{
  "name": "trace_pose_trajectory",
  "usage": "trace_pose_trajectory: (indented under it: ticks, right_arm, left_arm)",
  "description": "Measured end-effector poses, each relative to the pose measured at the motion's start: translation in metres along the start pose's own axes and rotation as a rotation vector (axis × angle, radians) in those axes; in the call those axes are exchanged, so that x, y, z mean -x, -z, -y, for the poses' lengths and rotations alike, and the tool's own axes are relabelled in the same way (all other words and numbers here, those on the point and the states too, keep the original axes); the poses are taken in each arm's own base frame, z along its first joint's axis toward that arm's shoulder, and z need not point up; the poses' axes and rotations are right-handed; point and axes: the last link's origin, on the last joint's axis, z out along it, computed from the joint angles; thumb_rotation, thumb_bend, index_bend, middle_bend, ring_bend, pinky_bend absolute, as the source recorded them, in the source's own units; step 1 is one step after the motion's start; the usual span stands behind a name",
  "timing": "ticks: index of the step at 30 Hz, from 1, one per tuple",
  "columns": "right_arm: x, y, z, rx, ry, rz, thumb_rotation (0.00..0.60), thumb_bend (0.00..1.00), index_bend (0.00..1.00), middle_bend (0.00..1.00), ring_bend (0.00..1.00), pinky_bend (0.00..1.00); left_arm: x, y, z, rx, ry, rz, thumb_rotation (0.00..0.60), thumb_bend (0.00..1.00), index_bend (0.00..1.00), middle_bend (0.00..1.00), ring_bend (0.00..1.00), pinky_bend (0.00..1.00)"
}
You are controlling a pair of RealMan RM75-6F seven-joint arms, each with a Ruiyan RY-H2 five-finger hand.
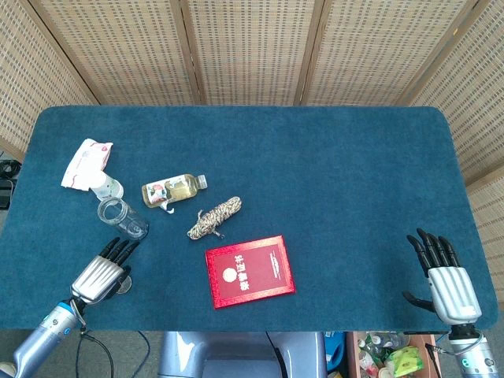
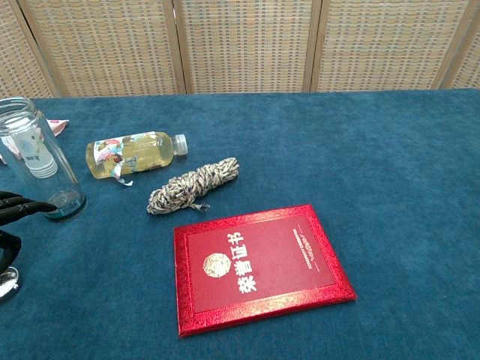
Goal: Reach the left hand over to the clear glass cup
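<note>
I see the blue table (image 1: 331, 173) filling the frame, my right hand (image 1: 442, 276) spread and holding nothing at lower right. My left hand (image 1: 101, 271), lower left, fingers partly closed and holding a round silver lid, sits just below the upright glass cup (image 1: 122, 218).

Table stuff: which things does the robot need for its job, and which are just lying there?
Needed:
clear glass cup
left hand, partly closed, just short of the cup

Just lying there:
red booklet
rope bundle
drink bottle, on its side
white and pink packet
right hand, open, far side
</note>
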Motion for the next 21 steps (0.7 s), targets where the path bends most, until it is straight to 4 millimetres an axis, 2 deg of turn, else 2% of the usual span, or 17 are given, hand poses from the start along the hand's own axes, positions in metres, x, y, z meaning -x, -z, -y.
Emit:
trace_pose_trajectory:
  ticks: [10,21]
  right_arm:
    - [0.0,0.0,0.0,0.001,0.0,0.002,0.6,0.0,0.0,0.0,0.0,0.0]
    - [0.0,0.0,-0.001,0.001,0.0,0.002,0.6,0.0,0.0,0.0,0.0,0.0]
  left_arm:
    - [-0.008,0.002,0.004,-0.013,0.009,-0.034,0.6,0.42,0.6,0.0,0.0,0.0]
    - [-0.032,0.009,0.01,-0.026,0.036,-0.105,0.6,0.42,0.6,0.0,0.0,0.0]
